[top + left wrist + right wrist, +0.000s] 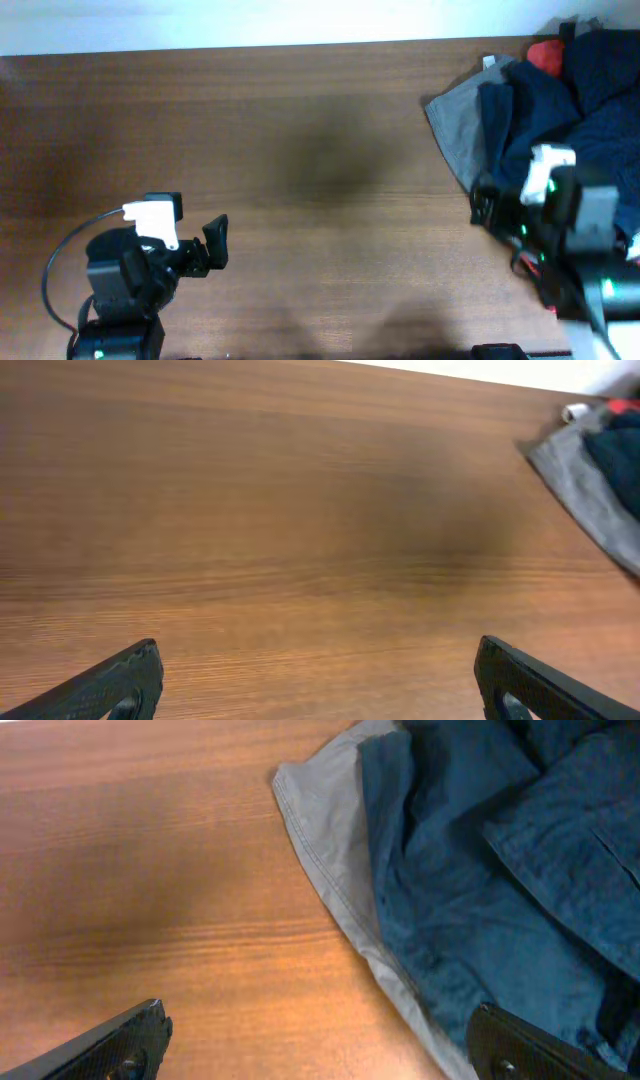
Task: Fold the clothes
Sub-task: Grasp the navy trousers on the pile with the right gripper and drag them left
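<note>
1. Nearest to the lens, the two dark tips of my right claw (320, 1045) are standing wide apart at the bottom corners of my wrist frame, gripping nothing. My left claw (320, 685), at the lower left of the overhead frame, is gaping just as wide over bare wood.
2. The table (300, 130) is filling most of every frame with smooth brown wood grain, flat and hard. If I am dropping too steeply for a hem, I am risking scraping my tips on it instead of getting under the cloth.
3. The clothes (590, 100) are lying heaped in the upper right of the overhead frame, just beside my right claw and well apart from my left. They are overlapping and tangled, so I am judging that one pinch could be catching several layers and dragging the whole heap.
4. The navy shorts (470, 900) are taking up the right side of my wrist frame, soft and creased, draping over the grey. Pulling them could be carrying the grey piece along.
5. The grey shorts (320, 830) are poking out from under the navy, thin, with a stitched hem curving toward the lower right. That edge is lying flat on the wood, so my tips could be sliding over it.
6. The red-orange piece (545, 52) is showing as a small patch at the top of the heap, mostly buried, and I cannot tell its shape.
</note>
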Tool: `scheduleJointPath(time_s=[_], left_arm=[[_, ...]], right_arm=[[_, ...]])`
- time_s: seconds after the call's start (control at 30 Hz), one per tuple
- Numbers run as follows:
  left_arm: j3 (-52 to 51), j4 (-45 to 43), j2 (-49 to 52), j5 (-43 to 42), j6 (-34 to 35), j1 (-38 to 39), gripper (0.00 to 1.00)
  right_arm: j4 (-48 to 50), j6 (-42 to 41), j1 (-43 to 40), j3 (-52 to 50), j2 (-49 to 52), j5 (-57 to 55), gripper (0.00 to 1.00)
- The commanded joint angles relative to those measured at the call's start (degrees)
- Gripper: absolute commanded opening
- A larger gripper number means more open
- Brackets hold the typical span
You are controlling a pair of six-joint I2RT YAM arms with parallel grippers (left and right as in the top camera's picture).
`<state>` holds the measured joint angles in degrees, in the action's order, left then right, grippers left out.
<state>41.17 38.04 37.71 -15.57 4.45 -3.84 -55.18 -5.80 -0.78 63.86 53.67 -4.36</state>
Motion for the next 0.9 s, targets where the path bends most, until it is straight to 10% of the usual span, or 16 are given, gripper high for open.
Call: scheduleJointPath(time_s=[0.0, 0.47, 0.53, 0.63, 0.87], left_arm=[[1.36, -1.20, 0.15, -3.96, 0.66, -0.09, 0.99], [1.31, -2.45, 4.09, -1.60, 0.68, -0.09, 0.99], [1.31, -2.47, 4.79, -1.60, 0.68, -0.09, 0.99], [1.31, -2.64, 5.49, -1.60, 0.68, -0.09, 0.99], [1.31, -3.72, 5.68, -1.60, 0.68, -0.09, 0.98]], right_arm=[[2.99, -1.40, -1.36, 1.09, 8.94, -7.82, 0.99], [25.20, -4.59, -8.68, 1.09, 48.59, -9.62, 0.85], [26.27, -4.61, -8.66, 1.09, 51.25, -9.62, 0.69], [25.99, -4.61, -8.61, 1.66, 50.80, -9.57, 0.05], [7.32, 0.00, -0.94, 18.78, 38.07, 7.32, 0.04]])
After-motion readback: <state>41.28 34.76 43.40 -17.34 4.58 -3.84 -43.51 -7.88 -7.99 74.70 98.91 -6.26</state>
